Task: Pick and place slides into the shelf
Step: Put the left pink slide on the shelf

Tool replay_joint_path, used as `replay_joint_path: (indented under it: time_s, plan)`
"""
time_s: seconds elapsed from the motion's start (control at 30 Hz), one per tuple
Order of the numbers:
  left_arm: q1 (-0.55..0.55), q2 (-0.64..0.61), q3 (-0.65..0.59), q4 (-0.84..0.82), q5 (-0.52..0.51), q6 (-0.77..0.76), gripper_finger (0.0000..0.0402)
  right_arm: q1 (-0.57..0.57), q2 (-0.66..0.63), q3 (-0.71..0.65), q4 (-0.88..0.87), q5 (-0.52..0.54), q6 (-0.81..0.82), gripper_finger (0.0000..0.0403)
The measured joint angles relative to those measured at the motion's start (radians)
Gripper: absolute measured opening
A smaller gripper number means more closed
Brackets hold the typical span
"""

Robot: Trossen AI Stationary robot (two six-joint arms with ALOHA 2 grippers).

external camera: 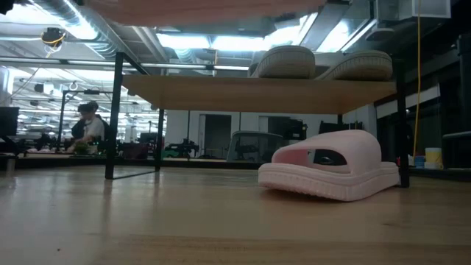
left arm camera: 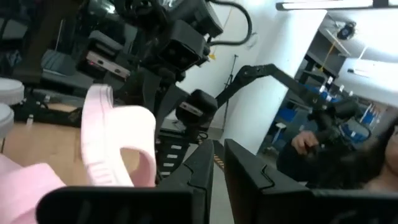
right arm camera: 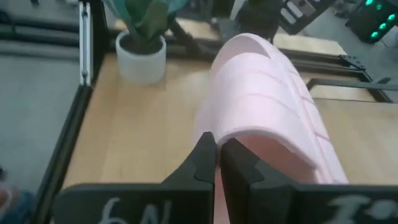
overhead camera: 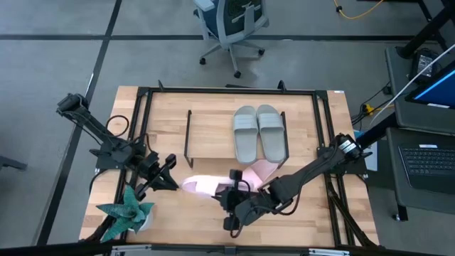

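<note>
Two grey-green slides point(overhead camera: 259, 132) sit on the shelf point(overhead camera: 210, 135); two pink slides point(overhead camera: 202, 186) remain; right gripper point(overhead camera: 236, 186) fingers clenched on one; left gripper point(overhead camera: 173, 182) clenched, empty.

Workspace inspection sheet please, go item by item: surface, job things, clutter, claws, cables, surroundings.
Surface: wooden tabletop in a black frame.
Job things: two grey-green slides side by side on the shelf; one pink slide held up by the right arm; another pink slide on the table by the shelf.
Clutter: teal star-shaped plant in a white pot at the front left corner.
Claws: left claw shut, empty; right claw shut on one pink slide.
Cables: yellow cable on the floor.
Surroundings: office chair, laptop, person in the background.
</note>
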Motion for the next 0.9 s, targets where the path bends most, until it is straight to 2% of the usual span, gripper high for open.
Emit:
replay_joint_path:
  time_s: [0.07, 0.17, 0.33, 0.43, 0.53, 0.7, 0.9]
  plan:
    - [-0.002, 0.000, 0.000, -0.001, 0.000, 0.035, 0.0031, -0.002, -0.001, 0.036, -0.076, -0.039, -0.001, 0.0010]
    - [-0.002, 0.000, -0.001, -0.002, -0.008, 0.123, 0.0031, -0.016, -0.003, 0.053, -0.100, -0.109, -0.004, 0.0010]
    - [-0.002, 0.000, -0.001, -0.027, -0.108, 0.312, 0.0031, -0.071, -0.003, 0.054, -0.107, -0.267, 0.010, 0.0010]
    - [-0.002, 0.001, 0.029, -0.123, -0.164, 0.392, 0.0031, -0.105, -0.003, 0.054, -0.115, -0.297, 0.045, 0.0010]
    - [-0.003, 0.004, 0.096, -0.303, -0.222, 0.453, 0.0031, -0.136, -0.016, 0.054, -0.120, -0.371, 0.057, 0.0010]
    - [-0.032, 0.011, 0.216, -0.545, -0.385, 0.558, 0.0031, -0.179, -0.050, 0.054, -0.140, -0.484, 0.078, 0.0010]
    - [-0.086, 0.017, 0.287, -0.599, -0.585, 0.782, 0.0031, -0.236, -0.111, 0.054, -0.160, -0.586, 0.110, 0.0010]
